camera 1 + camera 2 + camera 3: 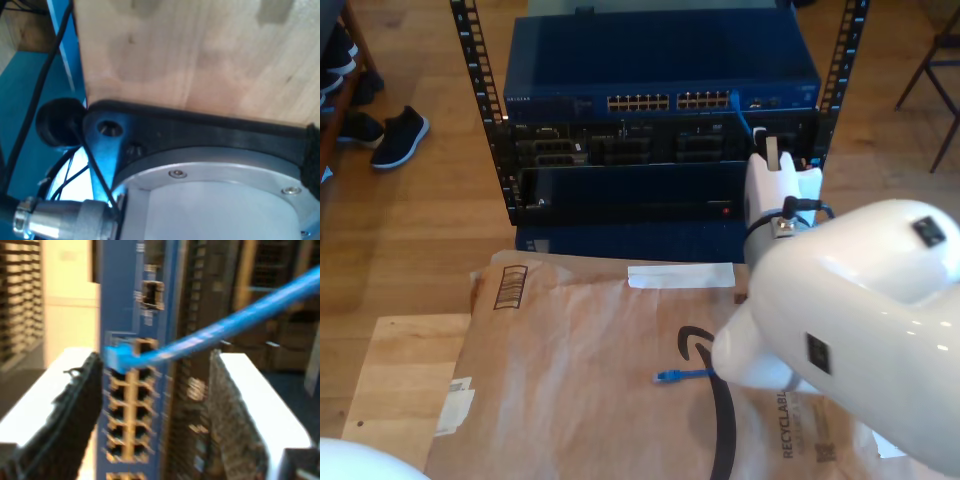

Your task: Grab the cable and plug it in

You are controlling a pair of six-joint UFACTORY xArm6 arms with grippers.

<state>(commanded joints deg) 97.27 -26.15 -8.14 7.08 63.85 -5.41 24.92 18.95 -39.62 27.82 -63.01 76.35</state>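
**Cable seated at the switch port; second gripper standing off**

Item 1, the cable (225, 327): one, thin and bright blue. In the second wrist view one blue-booted plug (116, 356) sits at a port in the top row of the blue network switch (120, 300), with the cord running away from it. In the exterior view the other plug end (670, 376) lies loose on the brown paper sheet (570, 370), near the white arm (860, 300).

Item 2, my second gripper (152, 405): one, released. Its two padded fingers (75, 415) stand spread to either side of the port block, touching neither plug nor cord.

Item 3, my first gripper: state cannot be told; the first wrist view gives the arm's own flange and a wooden board (200, 55).

Item 4, port banks on the switch: two in the exterior view; individual ports too small to count.

Step in hand, as judged: insertion appears done, release made. Next move calls for a straight withdrawal clear of the cord, without snagging it; full latching cannot be confirmed.
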